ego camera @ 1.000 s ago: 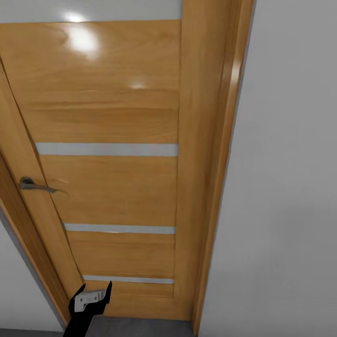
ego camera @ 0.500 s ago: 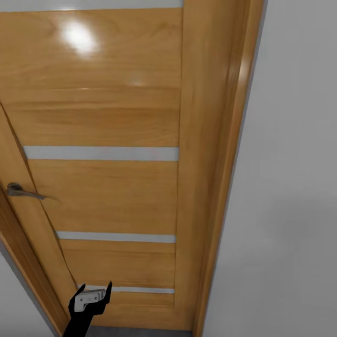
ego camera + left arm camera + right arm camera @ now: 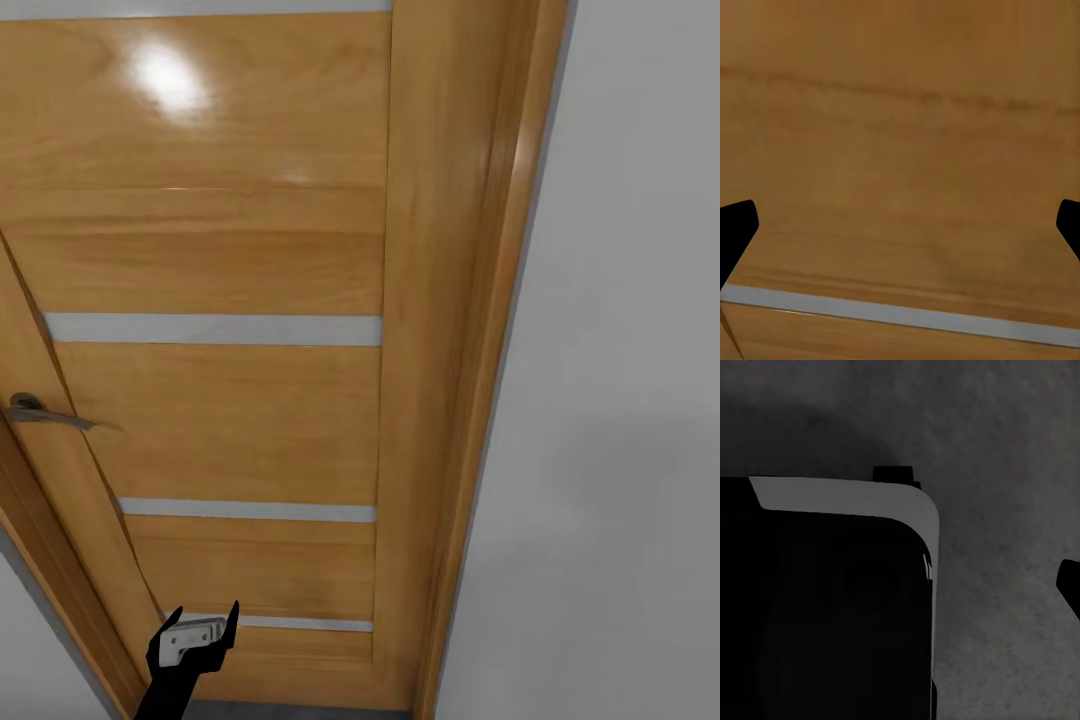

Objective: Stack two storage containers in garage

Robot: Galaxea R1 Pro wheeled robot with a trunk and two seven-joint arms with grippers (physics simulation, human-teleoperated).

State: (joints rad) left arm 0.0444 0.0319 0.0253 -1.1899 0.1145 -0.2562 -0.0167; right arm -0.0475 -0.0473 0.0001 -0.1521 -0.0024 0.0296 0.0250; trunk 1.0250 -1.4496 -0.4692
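Oak-coloured wood takes up most of the head view: a door [image 3: 220, 330] with four pale horizontal strips, a metal lever handle [image 3: 45, 413] near its left edge, frame [image 3: 455, 400] on the right, plain grey wall [image 3: 620, 400] beyond that. Robot is parked right up against it, so my read is it's in transit between rooms and has to get through here before any stacking can happen. The two bins aren't in sight from any camera, so I can't say where they are; neither arm shows one. Left gripper [image 3: 196, 622] is raised low in front of the door's bottom panel, well below the handle and pointing at the wood, probably staged to push the door or just carried forward while driving. In its wrist view [image 3: 900, 225] the two dark fingertips sit at opposite edges with bare wood and one pale strip between them: jaws wide, nothing held, and I can't tell if they touch the door. Right wrist view looks down at dark rough floor [image 3: 1005, 450] and a black body with a pale edge [image 3: 847, 607], likely the robot's own base; one fingertip [image 3: 1070, 585] shows at the edge, so the right jaws' opening I cannot tell.
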